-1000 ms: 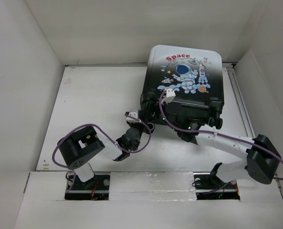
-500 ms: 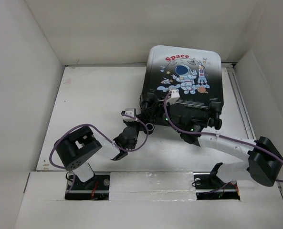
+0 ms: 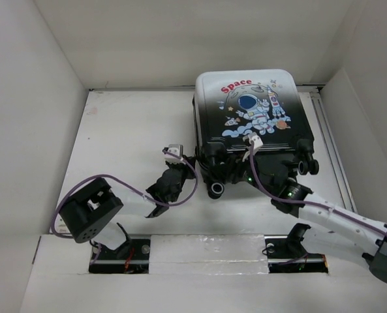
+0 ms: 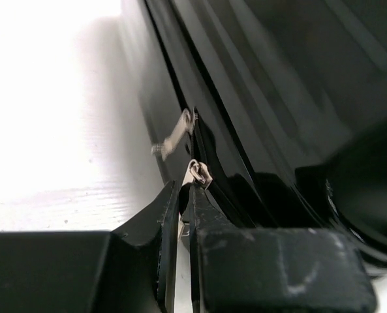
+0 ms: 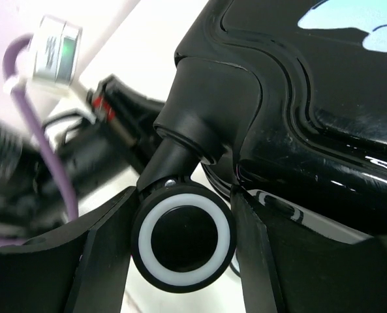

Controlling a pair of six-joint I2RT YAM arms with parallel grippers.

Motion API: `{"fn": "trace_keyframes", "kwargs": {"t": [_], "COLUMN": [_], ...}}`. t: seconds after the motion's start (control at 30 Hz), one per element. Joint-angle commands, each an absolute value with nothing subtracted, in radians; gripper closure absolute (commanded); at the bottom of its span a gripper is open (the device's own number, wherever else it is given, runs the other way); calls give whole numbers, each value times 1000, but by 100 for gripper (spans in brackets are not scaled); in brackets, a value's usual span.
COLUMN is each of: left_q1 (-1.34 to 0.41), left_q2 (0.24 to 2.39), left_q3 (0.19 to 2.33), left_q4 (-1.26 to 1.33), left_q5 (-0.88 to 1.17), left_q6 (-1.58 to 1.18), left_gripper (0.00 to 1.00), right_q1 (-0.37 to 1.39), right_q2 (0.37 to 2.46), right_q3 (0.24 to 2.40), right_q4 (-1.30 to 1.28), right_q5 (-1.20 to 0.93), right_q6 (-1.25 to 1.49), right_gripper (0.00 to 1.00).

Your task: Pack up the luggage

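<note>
The luggage [image 3: 252, 111], a closed white-to-black shell with an astronaut and red "Space" print, lies flat at the table's back right, wheels toward me. In the left wrist view its black side [image 4: 265, 85] fills the right of the frame. My left gripper [image 3: 192, 162] [image 4: 185, 192] is shut at the case's near left corner, pinching a silver zipper pull [image 4: 198, 175]. A second pull [image 4: 173, 137] hangs loose just beyond. My right gripper [image 3: 218, 188] [image 5: 182, 244] is shut on a black wheel [image 5: 181, 242] with a white ring, one finger on each side of it.
The white table [image 3: 128, 130] is boxed in by white walls on the left, back and right. A metal rail [image 3: 328, 130] runs along the right side. The left arm's purple cable [image 3: 141, 192] loops over the table in front of the case.
The right gripper has closed round the wheel. The luggage has turned and slid toward me and to the left. The right arm has drawn back toward the near edge.
</note>
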State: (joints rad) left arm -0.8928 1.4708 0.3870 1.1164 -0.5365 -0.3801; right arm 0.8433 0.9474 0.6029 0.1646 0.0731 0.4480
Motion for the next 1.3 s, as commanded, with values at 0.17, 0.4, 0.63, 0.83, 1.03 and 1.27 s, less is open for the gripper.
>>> {"fn": "trace_keyframes", "kwargs": {"t": [0.17, 0.4, 0.63, 0.83, 1.03, 1.27], "left_q1": [-703, -600, -600, -600, -591, -591], "left_q2": [1452, 1558, 1377, 1059, 698, 417], "left_q3": [489, 613, 614, 563, 575, 595], "left_q4": [1140, 1057, 784, 456, 259, 89], "left_q5": [-706, -626, -661, -758, -686, -597], "left_q6": [-324, -366, -563, -742, -741, -788], "left_gripper": [100, 100, 51, 36, 0, 0], "right_q1": [830, 860, 894, 971, 1084, 1218], "right_q2": [749, 759, 845, 1009, 1236, 1361], "right_q3": [569, 558, 618, 731, 879, 1002], "right_q4": [-41, -72, 8, 72, 149, 160], "right_q5": [-58, -133, -195, -222, -222, -149], "right_q6": [368, 337, 308, 275, 265, 290], "right_gripper": [100, 100, 100, 100, 100, 54]}}
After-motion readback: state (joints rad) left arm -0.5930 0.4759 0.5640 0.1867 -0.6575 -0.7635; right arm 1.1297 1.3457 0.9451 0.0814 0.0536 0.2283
